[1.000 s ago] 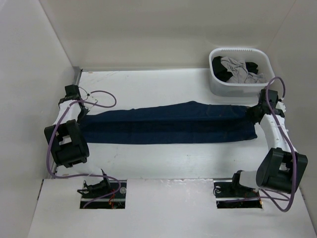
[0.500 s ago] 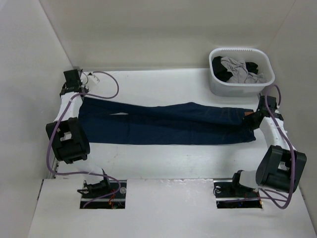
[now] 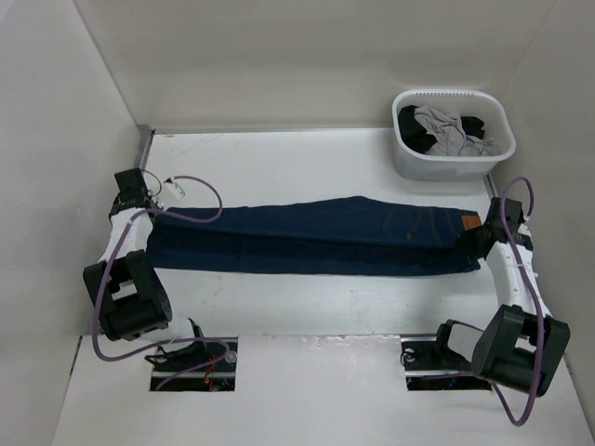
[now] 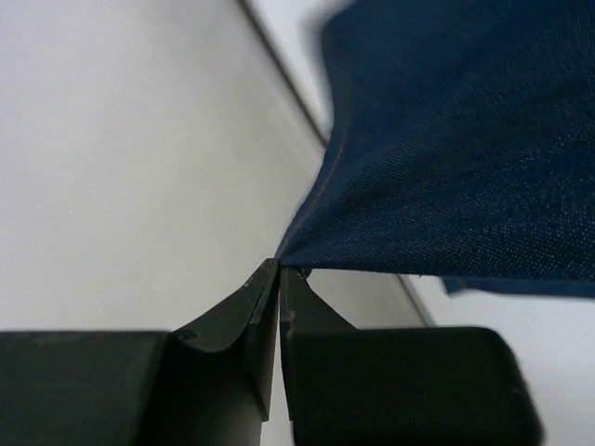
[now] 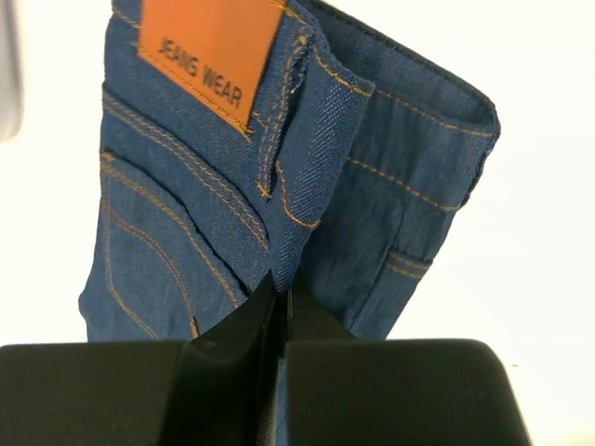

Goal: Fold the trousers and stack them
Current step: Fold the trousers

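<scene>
At either end, trousers pinched in jaws, tan patch cropped above

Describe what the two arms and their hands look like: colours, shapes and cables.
The left arm and right arm match: white links between bulky black joint housings, a purple cable looping loosely along each. The left hand and right hand each have two matte black fingers, blocky at the base, tapering to thin wedge tips.
</scene>
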You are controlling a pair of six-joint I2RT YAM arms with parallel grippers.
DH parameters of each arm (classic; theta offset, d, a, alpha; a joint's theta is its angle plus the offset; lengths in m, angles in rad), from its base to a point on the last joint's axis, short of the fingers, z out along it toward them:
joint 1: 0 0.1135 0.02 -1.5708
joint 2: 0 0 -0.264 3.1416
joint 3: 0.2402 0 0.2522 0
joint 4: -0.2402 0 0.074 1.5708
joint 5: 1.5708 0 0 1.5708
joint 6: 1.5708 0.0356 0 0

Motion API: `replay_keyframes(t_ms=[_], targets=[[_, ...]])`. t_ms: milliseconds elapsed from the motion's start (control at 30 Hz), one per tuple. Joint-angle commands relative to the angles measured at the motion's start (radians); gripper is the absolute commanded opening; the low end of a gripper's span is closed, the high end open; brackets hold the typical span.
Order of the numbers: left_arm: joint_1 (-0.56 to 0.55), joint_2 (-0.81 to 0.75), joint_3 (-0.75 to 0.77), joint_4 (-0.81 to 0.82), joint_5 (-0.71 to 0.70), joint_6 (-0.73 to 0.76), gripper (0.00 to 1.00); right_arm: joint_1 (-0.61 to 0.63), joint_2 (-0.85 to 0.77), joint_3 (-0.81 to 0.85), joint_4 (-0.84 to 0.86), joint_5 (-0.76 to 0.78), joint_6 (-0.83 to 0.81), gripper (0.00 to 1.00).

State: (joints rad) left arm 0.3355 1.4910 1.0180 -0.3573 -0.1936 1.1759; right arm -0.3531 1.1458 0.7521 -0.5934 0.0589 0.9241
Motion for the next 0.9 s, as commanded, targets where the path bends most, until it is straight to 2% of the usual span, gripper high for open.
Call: replay_keyframes(t_ms=[0,100,333,533,567,633,700,800,867], targets=[[0.040,-0.089,-0.106,0.000,-0.052,0.062,0.03,-0.017,-0.046,-0.045,-0.014,0.056,0.012,0.00],[0.049,-0.118,-0.200,0.006,-0.050,0.086,0.03,-0.013,-0.061,-0.082,-0.019,0.050,0.030,0.00],[0.069,-0.144,-0.288,0.035,-0.059,0.120,0.03,-0.022,-0.061,-0.111,-0.057,0.059,0.012,0.01],[0.078,-0.156,-0.314,0.021,-0.060,0.122,0.03,-0.031,-0.110,-0.154,-0.066,0.062,0.012,0.18],[0.079,-0.159,-0.317,0.021,-0.058,0.120,0.04,-0.031,-0.115,-0.163,-0.066,0.059,0.012,0.29],[0.081,-0.166,-0.322,0.018,-0.056,0.122,0.12,-0.033,-0.127,-0.180,-0.074,0.042,0.022,0.62],[0.081,-0.170,-0.317,-0.006,-0.059,0.125,0.32,-0.037,-0.144,-0.191,-0.092,0.000,0.044,1.00],[0.087,-0.170,-0.263,-0.093,-0.049,0.116,0.56,-0.036,-0.164,-0.203,-0.143,-0.053,0.103,1.00],[0.096,-0.166,-0.224,-0.118,-0.026,0.099,0.61,-0.036,-0.166,-0.215,-0.149,-0.056,0.154,1.00]])
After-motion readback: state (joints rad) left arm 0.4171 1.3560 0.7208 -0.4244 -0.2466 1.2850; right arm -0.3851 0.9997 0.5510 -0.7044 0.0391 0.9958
